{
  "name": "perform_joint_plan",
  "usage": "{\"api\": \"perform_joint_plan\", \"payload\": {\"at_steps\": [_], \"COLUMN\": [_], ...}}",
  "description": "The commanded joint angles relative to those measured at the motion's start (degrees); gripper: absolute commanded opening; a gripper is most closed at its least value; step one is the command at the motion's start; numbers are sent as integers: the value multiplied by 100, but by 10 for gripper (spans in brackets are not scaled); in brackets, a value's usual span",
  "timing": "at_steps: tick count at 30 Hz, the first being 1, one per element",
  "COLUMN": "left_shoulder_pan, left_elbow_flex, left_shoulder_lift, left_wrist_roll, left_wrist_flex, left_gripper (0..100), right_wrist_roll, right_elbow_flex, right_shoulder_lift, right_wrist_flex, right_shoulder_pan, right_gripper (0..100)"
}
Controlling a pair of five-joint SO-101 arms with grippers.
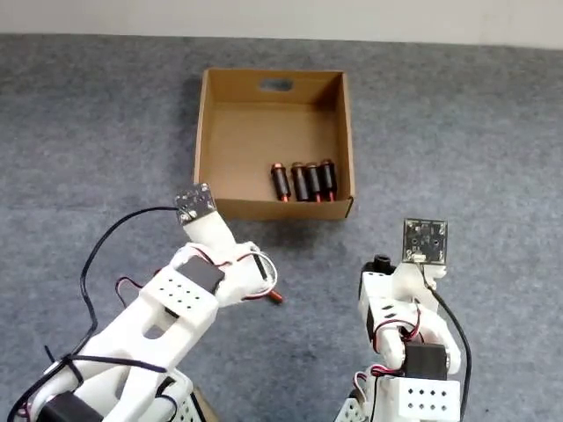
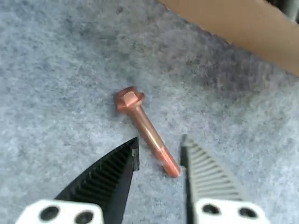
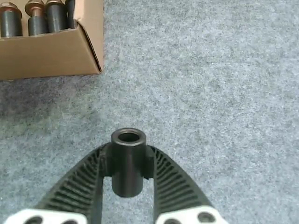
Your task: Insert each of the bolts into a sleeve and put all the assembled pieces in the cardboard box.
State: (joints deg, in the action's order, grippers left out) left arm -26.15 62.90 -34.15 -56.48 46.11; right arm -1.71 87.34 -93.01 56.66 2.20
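Copper bolt point(image 2: 145, 128) lies partly inside the spread left claw point(image 2: 159, 140); right claw point(image 3: 127, 154) pinches the black sleeve point(image 3: 127, 177)

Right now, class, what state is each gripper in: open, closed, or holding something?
Left gripper: open, its fingers on either side of the bolt, which lies flat.
Right gripper: closed on a black sleeve.

In the high view, the left gripper point(image 1: 266, 288) is covering most of the bolt point(image 1: 275, 298), leaving one end peeking out beside it. The right arm point(image 1: 400, 308) is hiding all but the top of the sleeve point(image 1: 381, 262). Ahead of the right gripper point(image 3: 127, 150), the box point(image 3: 46, 56) and the assembled pieces point(image 3: 35, 19) inside are running off the picture's edge.
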Motion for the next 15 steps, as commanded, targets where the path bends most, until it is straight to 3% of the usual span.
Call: {"api": "perform_joint_plan", "payload": {"at_steps": [1,8,15], "left_shoulder_pan": [-136,66,40], "left_elbow_flex": [-286,-866,-1420], "left_shoulder_lift": [4,796,1842], "left_wrist_roll": [79,299,281], "left_wrist_flex": [9,123,695], "left_gripper": [255,181,260], "right_wrist_roll": [9,9,9], "right_elbow_flex": [-31,-31,-31], "right_shoulder_lift": [-66,-66,-66], "right_wrist_flex": [4,4,13], "right_shoulder_pan": [-22,-22,-22], "right_gripper": [6,6,6]}}
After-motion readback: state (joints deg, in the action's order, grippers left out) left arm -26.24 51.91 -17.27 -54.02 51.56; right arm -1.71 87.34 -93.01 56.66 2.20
